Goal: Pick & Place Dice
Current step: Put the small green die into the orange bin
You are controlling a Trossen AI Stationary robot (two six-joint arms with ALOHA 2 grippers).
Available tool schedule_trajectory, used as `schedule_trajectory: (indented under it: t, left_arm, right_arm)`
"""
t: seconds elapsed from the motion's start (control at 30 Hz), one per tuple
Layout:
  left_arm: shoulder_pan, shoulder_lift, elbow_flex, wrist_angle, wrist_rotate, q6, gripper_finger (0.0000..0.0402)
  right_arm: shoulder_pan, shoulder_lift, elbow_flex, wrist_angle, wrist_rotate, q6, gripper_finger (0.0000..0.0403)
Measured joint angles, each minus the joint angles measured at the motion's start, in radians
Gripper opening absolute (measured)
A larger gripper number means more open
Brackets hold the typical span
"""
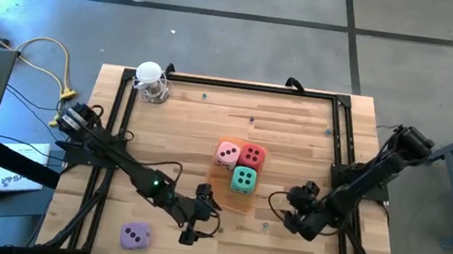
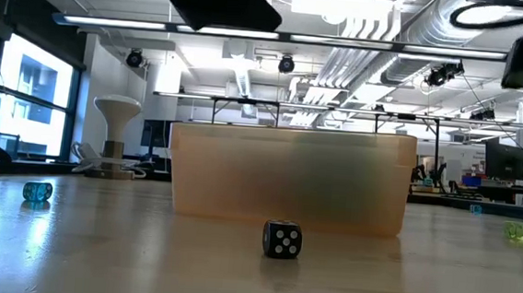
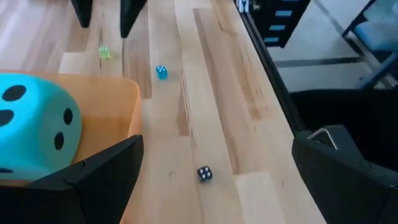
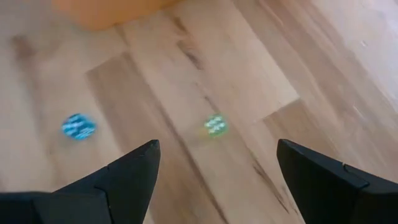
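Note:
The pink die, the red die and the teal-green die sit in the flat orange tray at mid-table. The lilac-purple die rests on the wood near the front left corner. My left gripper stands open beside the tray's near left corner; its wrist view shows the teal die behind the tray wall. My right gripper is open to the right of the tray, pointing down over bare wood, where a tiny green die lies beyond its fingers.
Tiny dice lie loose on the wood: a black one in front of the tray, a blue one and a green one. A white mushroom-shaped stand is at the far left corner. A dark frame rims the table.

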Motion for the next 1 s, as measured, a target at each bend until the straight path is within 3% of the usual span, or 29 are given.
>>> schedule_trajectory:
  t: [0.43,0.67,1.0]
  left_arm:
    - [0.024,-0.006,0.0,0.0,0.005,0.116,0.0399]
    - [-0.007,-0.006,0.0,0.0,0.009,0.097,0.0399]
    - [-0.063,-0.006,0.0,0.005,0.009,0.062,0.0399]
  right_arm:
    - [-0.01,0.193,0.003,0.159,0.054,0.146,0.0315]
    - [-0.012,0.205,0.002,0.179,0.085,0.283,0.0315]
    - [-0.012,0.207,0.002,0.179,0.087,0.286,0.0315]
